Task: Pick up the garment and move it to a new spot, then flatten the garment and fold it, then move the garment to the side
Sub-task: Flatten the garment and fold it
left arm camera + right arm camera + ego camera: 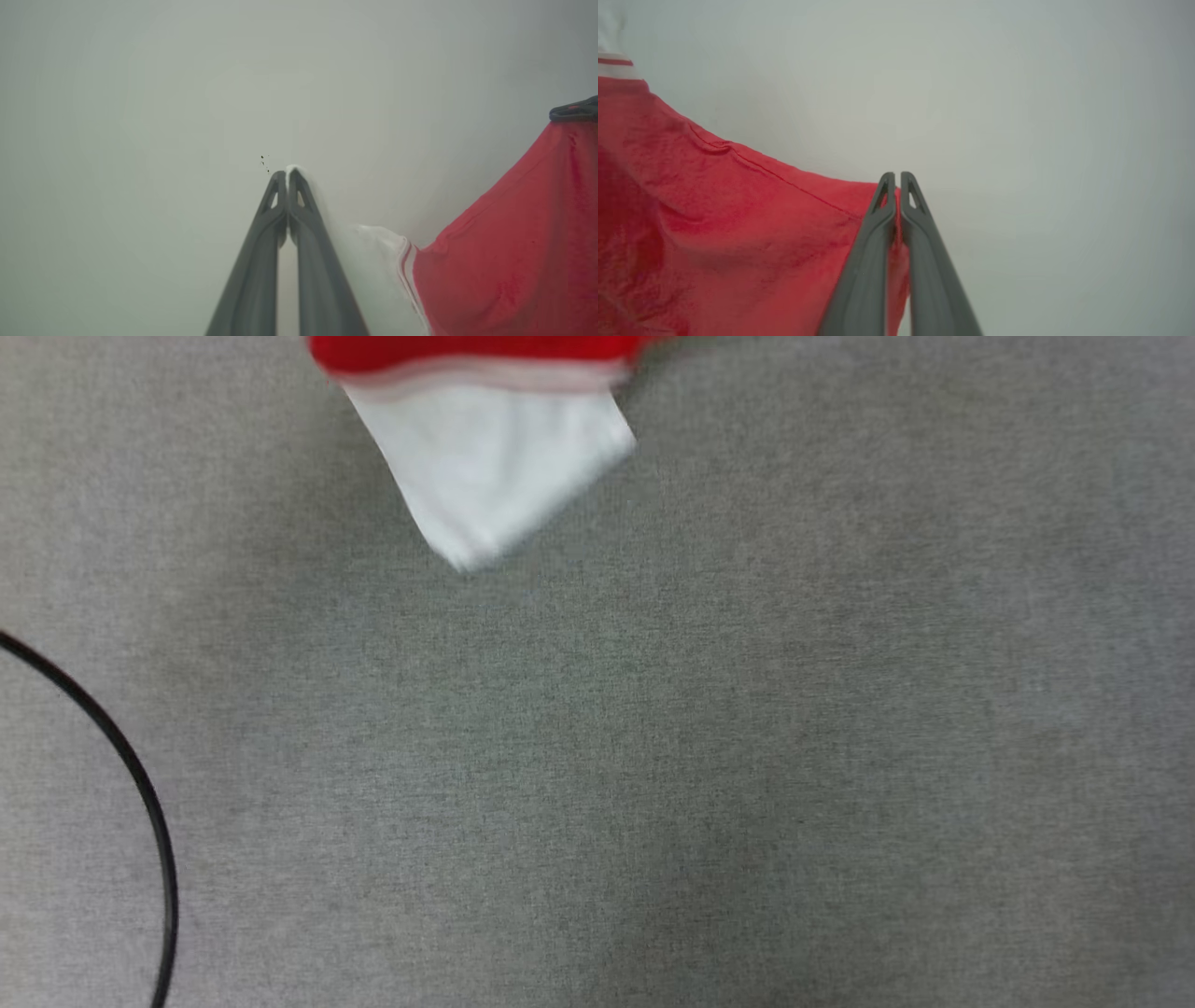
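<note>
The garment (485,457) is a red shirt with a white sleeve; in the head view its red edge and one white sleeve hang in at the top centre, above the grey surface. In the left wrist view my left gripper (286,173) is shut on the tip of white sleeve cloth, with the garment's red body (504,261) stretching off to the right. The other arm's dark fingertips (574,111) pinch the far red corner there. In the right wrist view my right gripper (897,176) is shut on a red corner of the garment (728,224), which spreads to the left.
A grey fabric-covered surface (653,756) lies below in the head view. A thin black cable (140,784) curves along its left edge. Both wrist views look toward a plain pale background.
</note>
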{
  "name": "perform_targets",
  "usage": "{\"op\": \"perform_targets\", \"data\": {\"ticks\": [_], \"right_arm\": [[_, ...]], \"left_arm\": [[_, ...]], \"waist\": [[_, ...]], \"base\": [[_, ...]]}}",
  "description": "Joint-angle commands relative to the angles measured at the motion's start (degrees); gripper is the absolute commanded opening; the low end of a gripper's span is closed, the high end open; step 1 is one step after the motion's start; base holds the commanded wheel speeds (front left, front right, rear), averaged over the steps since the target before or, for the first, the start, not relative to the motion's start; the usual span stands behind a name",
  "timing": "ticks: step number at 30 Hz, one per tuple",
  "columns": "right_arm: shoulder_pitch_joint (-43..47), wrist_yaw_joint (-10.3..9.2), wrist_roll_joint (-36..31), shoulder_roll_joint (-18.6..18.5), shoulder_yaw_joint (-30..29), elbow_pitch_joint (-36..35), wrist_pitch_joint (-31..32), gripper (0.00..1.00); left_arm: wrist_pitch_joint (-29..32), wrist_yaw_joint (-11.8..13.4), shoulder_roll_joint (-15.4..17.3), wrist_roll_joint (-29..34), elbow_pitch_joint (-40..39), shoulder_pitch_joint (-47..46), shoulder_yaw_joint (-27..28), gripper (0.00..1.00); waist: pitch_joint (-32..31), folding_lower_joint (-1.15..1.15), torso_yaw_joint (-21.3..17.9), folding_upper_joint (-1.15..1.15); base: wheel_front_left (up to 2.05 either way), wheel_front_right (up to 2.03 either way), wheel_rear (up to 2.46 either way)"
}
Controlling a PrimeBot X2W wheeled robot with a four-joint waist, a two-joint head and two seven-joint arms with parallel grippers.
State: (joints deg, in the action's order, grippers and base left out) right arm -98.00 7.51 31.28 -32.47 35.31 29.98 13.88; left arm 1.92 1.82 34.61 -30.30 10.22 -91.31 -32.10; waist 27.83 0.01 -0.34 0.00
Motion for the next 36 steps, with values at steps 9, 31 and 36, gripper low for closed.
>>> {"op": "perform_targets", "data": {"ticks": [9,31,36], "right_arm": [[-12.30,-0.04,-3.51,3.29,-0.04,6.94,-2.51,0.00],[12.26,-0.04,7.63,6.22,19.01,14.15,-12.60,0.00],[21.01,-0.04,11.61,4.51,23.95,12.66,-14.63,0.00]], "left_arm": [[-2.52,-4.72,-4.42,1.76,12.82,-17.51,0.13,0.00],[-14.31,-6.50,-3.53,-4.58,23.59,13.33,-3.37,0.00],[-15.23,-3.71,-1.26,-7.12,16.66,28.74,-3.63,0.00]], "waist": [[5.41,-0.01,1.42,0.00],[0.36,-0.01,0.59,0.00],[-4.24,-0.01,0.14,0.00]], "base": [[0.00,0.00,0.00],[0.00,0.00,0.00],[0.00,0.00,0.00]]}}
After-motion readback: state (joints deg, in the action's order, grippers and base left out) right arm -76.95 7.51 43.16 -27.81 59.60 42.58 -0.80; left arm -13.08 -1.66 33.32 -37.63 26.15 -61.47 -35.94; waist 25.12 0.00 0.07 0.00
